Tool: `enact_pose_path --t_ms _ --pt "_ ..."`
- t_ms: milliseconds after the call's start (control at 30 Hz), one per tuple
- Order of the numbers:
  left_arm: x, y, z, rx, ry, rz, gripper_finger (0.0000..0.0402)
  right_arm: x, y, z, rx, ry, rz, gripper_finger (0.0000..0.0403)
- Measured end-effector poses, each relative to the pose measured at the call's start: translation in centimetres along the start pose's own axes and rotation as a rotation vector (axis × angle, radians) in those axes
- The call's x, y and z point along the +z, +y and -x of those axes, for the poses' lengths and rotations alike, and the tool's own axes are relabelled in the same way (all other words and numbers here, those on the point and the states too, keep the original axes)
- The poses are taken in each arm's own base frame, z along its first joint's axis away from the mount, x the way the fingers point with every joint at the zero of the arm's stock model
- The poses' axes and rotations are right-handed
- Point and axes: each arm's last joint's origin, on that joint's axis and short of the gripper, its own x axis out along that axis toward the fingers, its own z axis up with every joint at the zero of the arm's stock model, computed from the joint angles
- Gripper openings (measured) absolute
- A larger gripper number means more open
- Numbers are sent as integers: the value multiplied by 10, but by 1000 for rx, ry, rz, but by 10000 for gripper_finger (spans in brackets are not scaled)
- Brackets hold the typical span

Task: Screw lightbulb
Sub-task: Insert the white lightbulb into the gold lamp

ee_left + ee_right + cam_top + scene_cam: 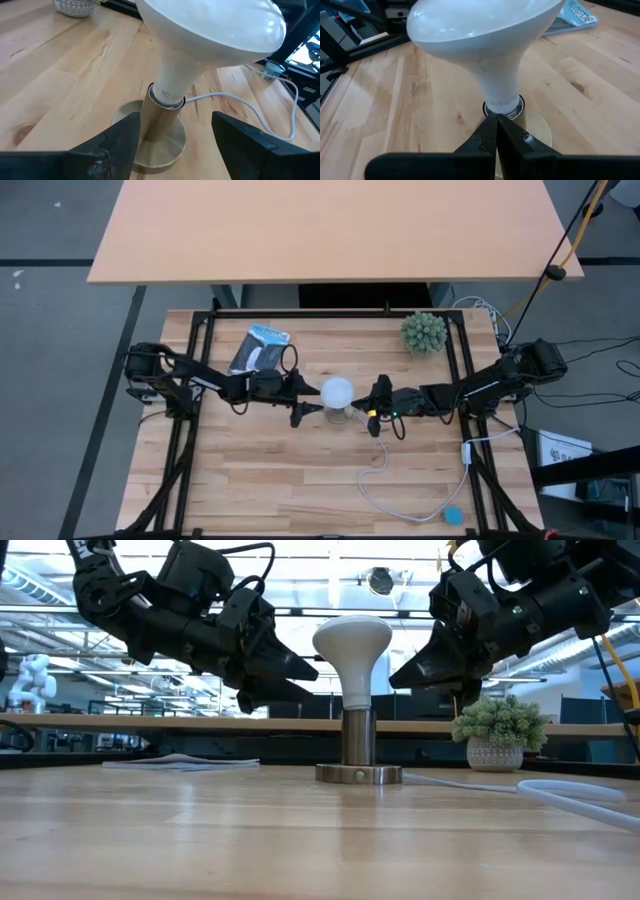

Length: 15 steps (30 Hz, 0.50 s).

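The left arm reaches in from its side, its pincer level with the right pincer opposite — the two tips face one another across a gap. The left pincer's fingers stand wide apart, nothing between them touching either pad. The right pincer's fingers are pressed together into a single point — both arms hang raised above the bench

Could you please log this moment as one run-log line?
lightbulb: upright in socket | left gripper: open, beside socket | right gripper: shut, empty, opposite side
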Motion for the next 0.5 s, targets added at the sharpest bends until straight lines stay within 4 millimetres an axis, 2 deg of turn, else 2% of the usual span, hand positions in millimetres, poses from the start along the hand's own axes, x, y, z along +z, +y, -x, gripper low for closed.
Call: enact_pose_path --t_ms 200,367,500 --pt "-2 -4 -1 -4 4 -19 250 0 -9 -2 -36 33 -9 0" --pt "-5 -12 -1 33 -7 -75 250 3 -35 -8 13 137 -32 0" --pt "-6 -12 -6 36 -50 -78 250 16 -55 -11 80 102 20 0"
